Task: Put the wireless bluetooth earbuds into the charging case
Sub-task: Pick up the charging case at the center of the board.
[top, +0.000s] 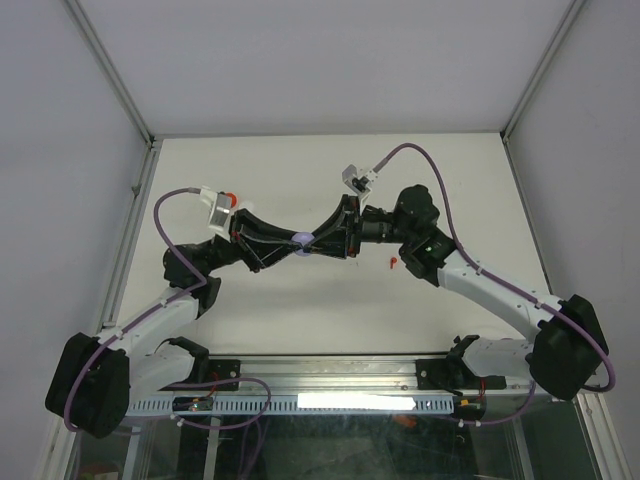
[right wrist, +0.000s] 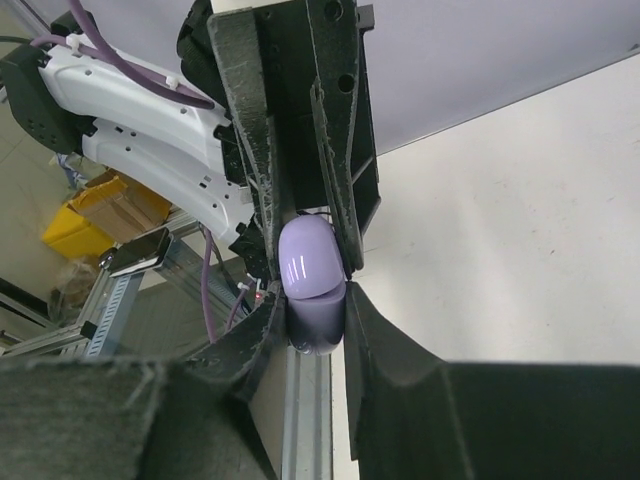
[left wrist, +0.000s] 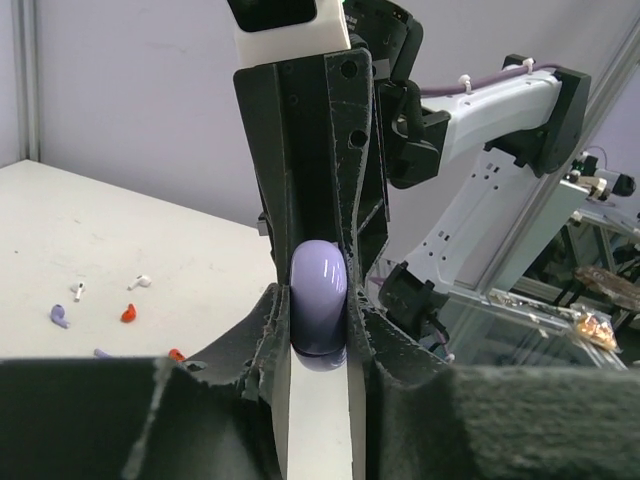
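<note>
Both my claws are meeting mid-table here. My left claw is pinched narrow onto one end of the rounded lavender plastic charging case. My right claw is clamped on the other end, so the case hangs in the air between them, off the white table.

From above, the case looks roughly round, sticking out on both sides of the line from one claw to the other. The right wrist view shows a seam across the middle. My guess is one claw has the lid and the other the base, but I can't tell if it's cracked open.

Neither claw has an earbud. In the left wrist view the tiny stemmed plastic earbuds lie scattered on the table at about 8 o'clock from the case. There's a white earbud and a lavender earbud among them. From above I only spot a red earbud, at about 4 o'clock from the case, near my right arm, so that arm is closer to it.

The catch: both claws are busy, so I reckon one has to let go before any bud gets picked up.
</note>
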You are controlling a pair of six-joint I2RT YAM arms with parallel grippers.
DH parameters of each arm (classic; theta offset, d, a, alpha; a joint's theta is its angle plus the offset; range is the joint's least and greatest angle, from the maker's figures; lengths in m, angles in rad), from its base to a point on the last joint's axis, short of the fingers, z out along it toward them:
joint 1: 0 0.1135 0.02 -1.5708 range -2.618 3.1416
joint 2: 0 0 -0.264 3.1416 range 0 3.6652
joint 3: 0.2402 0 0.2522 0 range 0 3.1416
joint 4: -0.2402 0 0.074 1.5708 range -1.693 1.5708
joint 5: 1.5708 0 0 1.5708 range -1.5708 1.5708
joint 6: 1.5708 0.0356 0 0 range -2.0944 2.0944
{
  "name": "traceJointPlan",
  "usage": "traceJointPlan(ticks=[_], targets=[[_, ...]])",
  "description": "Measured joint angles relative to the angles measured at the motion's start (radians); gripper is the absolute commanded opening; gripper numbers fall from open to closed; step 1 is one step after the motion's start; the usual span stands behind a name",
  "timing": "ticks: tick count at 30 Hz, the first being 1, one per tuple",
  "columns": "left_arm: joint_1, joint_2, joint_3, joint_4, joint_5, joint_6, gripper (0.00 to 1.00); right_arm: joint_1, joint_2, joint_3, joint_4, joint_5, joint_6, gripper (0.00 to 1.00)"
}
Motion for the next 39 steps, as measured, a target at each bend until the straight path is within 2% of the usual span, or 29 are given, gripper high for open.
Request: traceJointPlan(ticks=[3,4,6,7,8,11,13,15,22,31,39], targets=[[0.004,0.000,0.004,-0.007,0.013,-0.008,0.00,-0.003,0.002,0.003,-0.008,-0.005,-0.010,0.20],[0.004,0.000,0.004,-0.012,0.013,-0.008,0.00,-0.003,0.002,0.004,-0.013,-0.005,-0.014,0.25],[0.004,-0.003,0.010,-0.039,0.014,-0.008,0.00,-0.005,0.002,0.007,-0.026,-0.008,-0.026,0.25],[0.004,-0.009,0.017,-0.066,0.014,-0.006,0.00,-0.005,0.002,0.009,-0.035,-0.008,-0.031,0.40],[0.004,-0.019,0.026,-0.105,0.012,-0.002,0.00,-0.006,0.002,0.014,-0.049,-0.008,-0.035,0.46],[0.000,-0.060,0.073,-0.268,-0.033,0.018,0.00,-0.001,0.001,0.031,-0.114,0.035,-0.123,0.61],[-0.006,-0.105,0.127,-0.404,-0.104,0.035,0.00,0.004,-0.003,0.034,-0.172,0.074,-0.190,0.75],[-0.012,-0.134,0.152,-0.473,-0.156,0.048,0.00,0.006,-0.013,0.034,-0.219,0.120,-0.249,0.81],[-0.135,-0.187,0.261,-0.764,-0.458,0.118,0.00,0.021,-0.092,0.002,-0.234,0.328,-0.484,0.82],[-0.261,-0.133,0.356,-1.010,-0.858,0.090,0.00,0.097,-0.156,-0.181,-0.036,0.495,-0.853,0.78],[-0.305,-0.042,0.431,-1.115,-1.025,-0.011,0.00,0.129,-0.138,-0.208,0.150,0.559,-1.072,0.72]])
